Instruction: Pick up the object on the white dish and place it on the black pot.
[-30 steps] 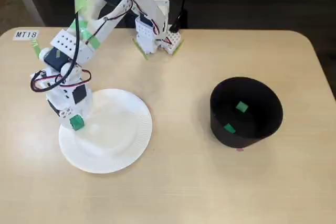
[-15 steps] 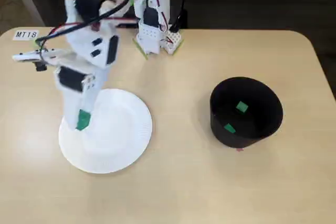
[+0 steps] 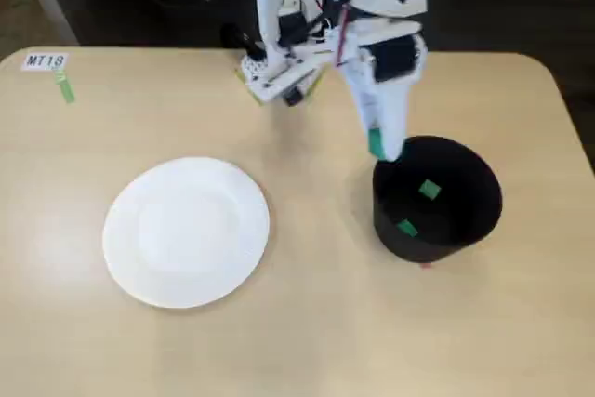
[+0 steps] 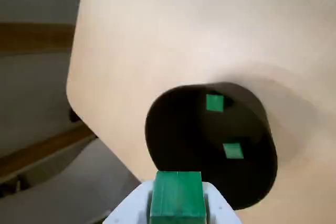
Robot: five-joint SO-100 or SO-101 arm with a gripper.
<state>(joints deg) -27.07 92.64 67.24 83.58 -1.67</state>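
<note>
The white dish (image 3: 186, 231) lies empty at the left of the table. The black pot (image 3: 465, 216) stands at the right; it also shows in the wrist view (image 4: 173, 135). Two small green pieces (image 3: 429, 190) (image 3: 406, 228) sit on its dark surface, one near the middle and one near the front rim; both show in the wrist view (image 4: 232, 150) (image 4: 214, 102). My gripper (image 3: 383, 148) hangs just over the pot's back-left rim, shut on the green block (image 3: 375, 141). The block fills the bottom of the wrist view (image 4: 177, 195) between the white fingers (image 4: 218, 208).
A white label reading MT18 (image 3: 45, 60) with a green tape strip (image 3: 65, 90) sits at the table's back-left corner. The arm's base (image 3: 279, 72) stands at the back centre. The table's right edge (image 3: 572, 127) runs close to the pot.
</note>
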